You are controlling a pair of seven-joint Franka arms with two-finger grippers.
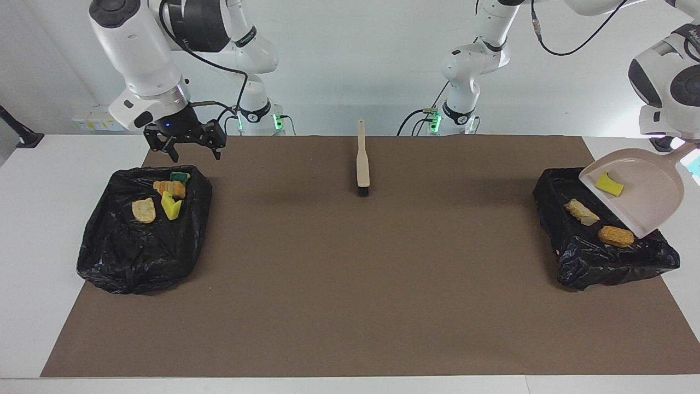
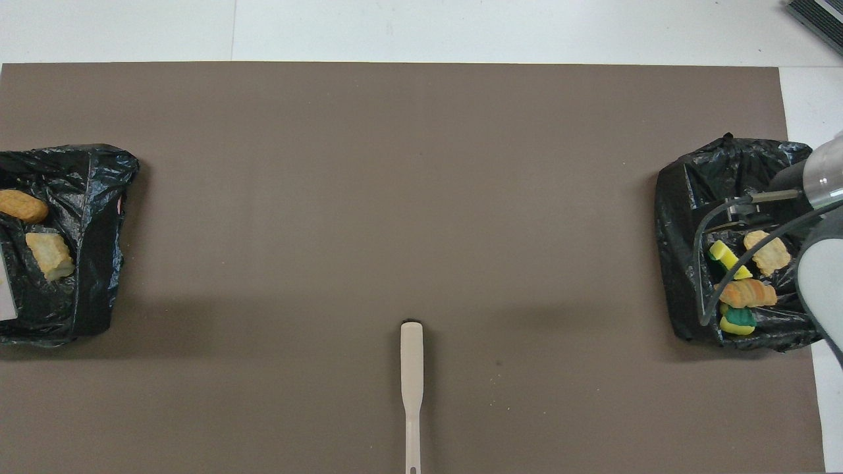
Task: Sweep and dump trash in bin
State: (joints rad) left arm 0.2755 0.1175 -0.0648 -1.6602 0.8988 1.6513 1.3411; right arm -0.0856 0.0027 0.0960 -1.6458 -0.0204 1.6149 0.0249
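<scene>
Left gripper (image 1: 690,149), apparently clamped on tilted dustpan (image 1: 645,191) handle, hung over bin (image 1: 601,257); right gripper (image 1: 186,143) hovered open.

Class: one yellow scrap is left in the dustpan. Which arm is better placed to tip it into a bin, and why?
The left arm. Its claw holds the dustpan tilted over the bin, yellow scrap inside. The right claw hangs open, empty, over the other bin.

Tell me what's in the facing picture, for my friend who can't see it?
The left gripper tips a beige dustpan over a black bin bag; one yellow sponge piece is in the pan, two bread chunks in the bag. The open right gripper hangs by another trash-filled bag. A brush lies between.
</scene>
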